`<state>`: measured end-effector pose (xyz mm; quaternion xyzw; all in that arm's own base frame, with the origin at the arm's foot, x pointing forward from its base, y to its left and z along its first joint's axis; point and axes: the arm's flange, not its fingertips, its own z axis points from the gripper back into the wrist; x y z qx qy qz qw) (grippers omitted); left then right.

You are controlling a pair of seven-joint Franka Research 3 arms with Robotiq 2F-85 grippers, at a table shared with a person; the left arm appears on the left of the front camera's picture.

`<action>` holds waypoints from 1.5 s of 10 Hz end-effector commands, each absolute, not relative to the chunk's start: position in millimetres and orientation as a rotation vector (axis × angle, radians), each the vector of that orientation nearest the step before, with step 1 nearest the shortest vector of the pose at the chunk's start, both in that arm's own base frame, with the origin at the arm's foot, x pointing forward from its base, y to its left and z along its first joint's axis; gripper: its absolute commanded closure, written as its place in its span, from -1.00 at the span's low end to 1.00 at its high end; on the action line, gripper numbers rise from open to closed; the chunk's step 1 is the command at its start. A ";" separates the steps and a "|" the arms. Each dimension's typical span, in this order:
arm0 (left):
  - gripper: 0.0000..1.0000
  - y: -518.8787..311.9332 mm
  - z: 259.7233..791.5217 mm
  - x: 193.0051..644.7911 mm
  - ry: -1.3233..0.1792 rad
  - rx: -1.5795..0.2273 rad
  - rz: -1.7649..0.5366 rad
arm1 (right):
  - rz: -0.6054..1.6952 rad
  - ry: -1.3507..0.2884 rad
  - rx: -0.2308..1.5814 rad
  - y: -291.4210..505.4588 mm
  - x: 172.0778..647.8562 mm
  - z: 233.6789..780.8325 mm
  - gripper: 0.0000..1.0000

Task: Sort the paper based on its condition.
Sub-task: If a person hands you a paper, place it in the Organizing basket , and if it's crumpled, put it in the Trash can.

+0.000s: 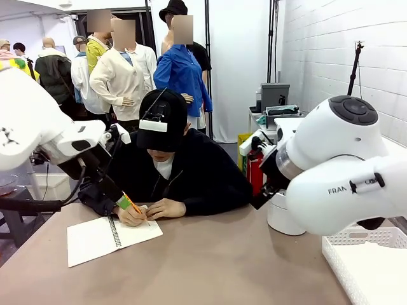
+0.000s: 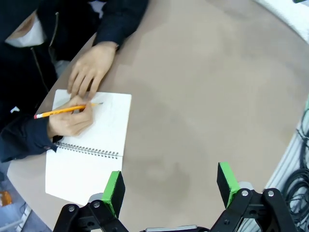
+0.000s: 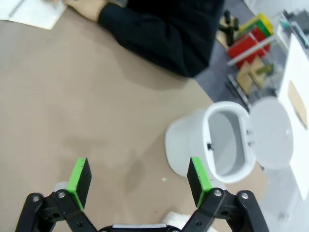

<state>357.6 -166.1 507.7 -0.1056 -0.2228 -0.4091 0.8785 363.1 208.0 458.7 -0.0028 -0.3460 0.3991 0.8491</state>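
No loose white sheet is in view. A person at the far side writes with an orange pencil (image 2: 65, 111) in an open spiral-bound notebook (image 1: 95, 238) (image 2: 108, 130), whose corner also appears in the right wrist view (image 3: 31, 13). My left gripper (image 2: 171, 186) hangs open above the table, just beside the notebook's near edge, with nothing between its green pads. My right gripper (image 3: 140, 176) is open too, over bare table beside a white bin (image 3: 193, 140).
The white bin (image 1: 283, 222) stands at the table's right with its lid (image 3: 270, 133) flipped open. A white perforated basket (image 1: 369, 264) sits at the near right corner. The person's arms (image 3: 164, 34) rest on the far edge. Bare brown table (image 1: 229, 267) spreads between.
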 end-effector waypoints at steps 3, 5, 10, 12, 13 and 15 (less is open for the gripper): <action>-1.00 -155.9 544.2 344.3 -0.480 -0.393 -0.971 | 0.927 -0.739 0.197 215.3 363.1 496.3 -1.00; -1.00 -148.1 564.9 335.3 -0.474 -0.397 -1.045 | 0.930 -0.710 0.278 215.9 358.9 522.9 -1.00; -1.00 -107.4 602.2 329.5 -0.543 -0.317 -1.077 | 0.928 -0.755 0.204 201.9 351.3 588.8 -1.00; -1.00 -94.6 621.5 323.4 -0.609 -0.213 -1.018 | 0.929 -0.838 0.150 198.5 342.1 605.2 -1.00; -1.00 -89.8 629.6 319.6 -0.615 -0.167 -0.997 | 0.922 -0.841 0.147 195.9 340.0 612.3 -1.00; -1.00 -79.8 648.3 315.9 -0.638 -0.078 -0.944 | 0.915 -0.830 0.166 186.9 341.5 629.8 -1.00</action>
